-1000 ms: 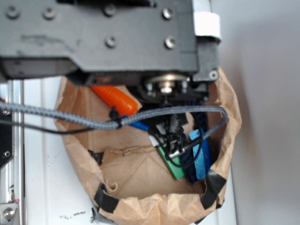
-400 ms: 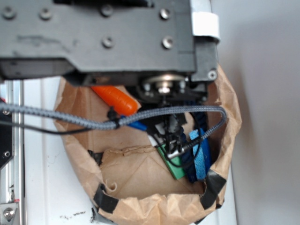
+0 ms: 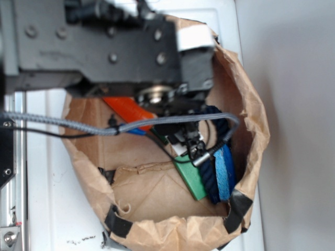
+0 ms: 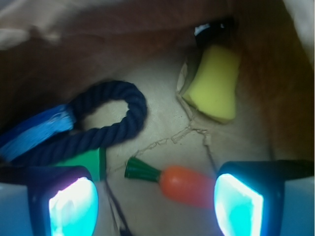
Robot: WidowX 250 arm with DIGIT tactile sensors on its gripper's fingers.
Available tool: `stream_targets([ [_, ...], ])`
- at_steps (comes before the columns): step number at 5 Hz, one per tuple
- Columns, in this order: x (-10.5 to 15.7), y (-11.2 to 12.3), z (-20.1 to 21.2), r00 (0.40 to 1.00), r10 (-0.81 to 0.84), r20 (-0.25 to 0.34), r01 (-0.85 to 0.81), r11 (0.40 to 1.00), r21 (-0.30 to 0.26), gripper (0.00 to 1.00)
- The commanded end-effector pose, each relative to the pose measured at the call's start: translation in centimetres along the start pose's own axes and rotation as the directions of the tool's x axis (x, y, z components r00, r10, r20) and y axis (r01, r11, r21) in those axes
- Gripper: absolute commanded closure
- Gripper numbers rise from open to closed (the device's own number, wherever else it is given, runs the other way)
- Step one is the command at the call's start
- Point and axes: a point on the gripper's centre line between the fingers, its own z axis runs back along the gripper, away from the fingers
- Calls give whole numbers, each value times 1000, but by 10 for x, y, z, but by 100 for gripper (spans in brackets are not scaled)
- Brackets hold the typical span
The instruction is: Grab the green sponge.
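White counter (image 3: 47,209), brown paper bag (image 3: 251,99), one green sponge (image 3: 192,180), one yellow sponge (image 4: 212,83), one toy carrot (image 4: 179,183), pincer (image 4: 155,201) spread wide, empty.

Brown paper bag (image 3: 251,130) on white surface, green sponge (image 3: 191,179) inside beside dark blue rope (image 3: 210,180), arm overhead

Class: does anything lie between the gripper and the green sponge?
Yes. In the wrist view the navy rope lies across the green sponge, leaving a corner showing beside the open gripper.
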Motion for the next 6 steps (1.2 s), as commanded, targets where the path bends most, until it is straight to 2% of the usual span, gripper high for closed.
stream_targets([
  [1, 29, 17, -21, 987, 130, 96, -131, 991, 1, 0],
  [2, 37, 27, -25, 980, 153, 127, -153, 988, -6, 0],
  [4, 35, 47, -33, 954, 221, 201, -224, 975, -4, 0],
  [5, 23, 56, -19, 960, 209, 187, -211, 977, -8, 0],
  [6, 26, 69, -5, 957, 235, 168, -234, 972, -24, 0],
])
